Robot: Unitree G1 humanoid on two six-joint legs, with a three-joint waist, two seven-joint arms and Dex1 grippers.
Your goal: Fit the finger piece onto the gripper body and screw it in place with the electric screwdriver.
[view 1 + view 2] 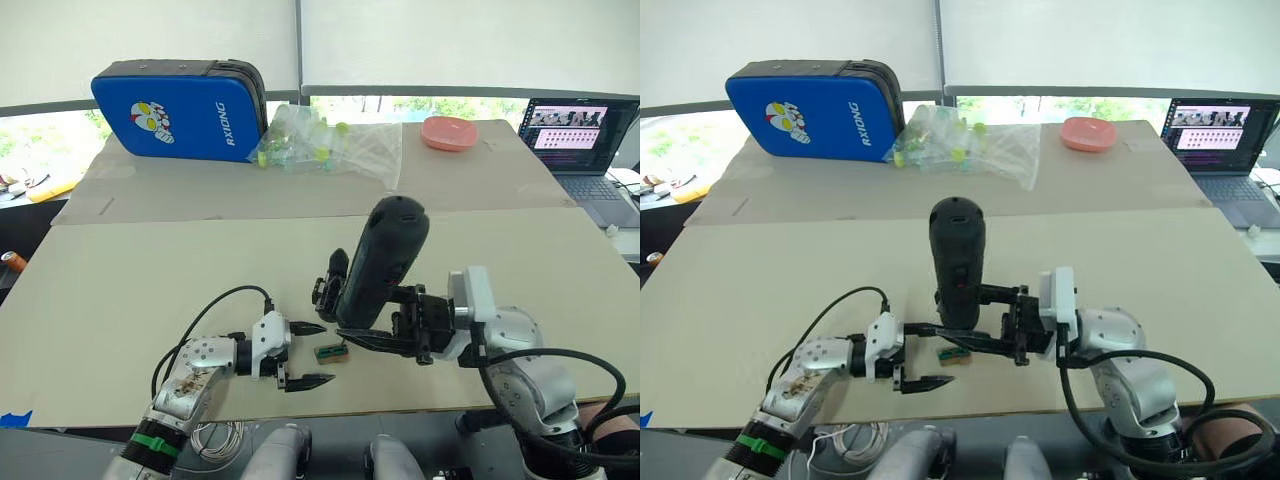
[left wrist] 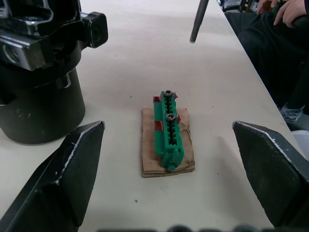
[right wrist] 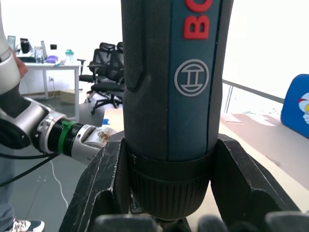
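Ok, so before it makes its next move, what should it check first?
1. Electric screwdriver gripped: ok, the right gripper is shut on its lower end and it stands upright.
2. Left gripper ready to pick: ok, it is open, with a finger on each side of the green block.
3. Screws available: ok, two sit in the green block.
4. Gripper body in place: ok, it stands on the table beside the block.
5. Finger piece fitted on the body: cannot tell.
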